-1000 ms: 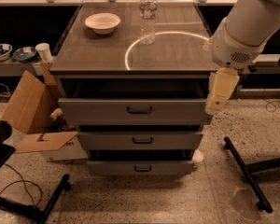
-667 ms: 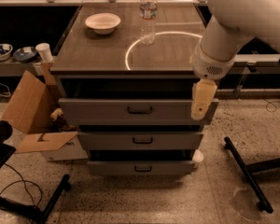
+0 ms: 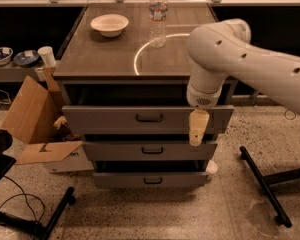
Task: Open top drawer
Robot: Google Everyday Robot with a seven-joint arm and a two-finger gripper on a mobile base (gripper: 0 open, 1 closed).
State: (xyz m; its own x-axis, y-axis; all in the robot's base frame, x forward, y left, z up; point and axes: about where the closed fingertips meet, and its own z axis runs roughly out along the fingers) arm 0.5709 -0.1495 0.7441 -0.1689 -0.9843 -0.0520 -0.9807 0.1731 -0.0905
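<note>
**Colleague:** Where was the gripper at that moment?

**Me:** The gripper [image 3: 196, 139] hung from the white arm [image 3: 250, 59] with its tip pointing down. It was just in front of the top drawer [image 3: 105, 119], over the right part of the front panel. I could not say whether it touched the panel. I also could not tell whether it was open or closed, because I saw it only as one pale shape.

**Colleague:** And the handle?

**Me:** The dark pull handle [image 3: 149, 117] was to the left of the gripper in the camera view, a little higher than its tip, in the middle of the panel. Nothing held it. I judged this was the approach step: the hand had to go sideways to the handle and take it before any pull. The arm reached in from the right, I think so that the space in front of the drawer stayed free.

**Colleague:** Was the drawer open?

**Me:** Its front seemed to stand a little forward of the middle drawer [image 3: 115, 151] and the bottom drawer [image 3: 115, 180], both lower than the gripper. And its dark interior showed, so I counted the drawer as open.

**Colleague:** Any risk?

**Me:** Above and behind the gripper, on the cabinet top [image 3: 100, 59], stood a water bottle [image 3: 158, 16] and a white bowl [image 3: 109, 24], both well apart from it. I think a sharp pull could shake the bottle. The cardboard box [image 3: 32, 111] was far to the left of the gripper, beside the cabinet and not in the drawer's way.
</note>
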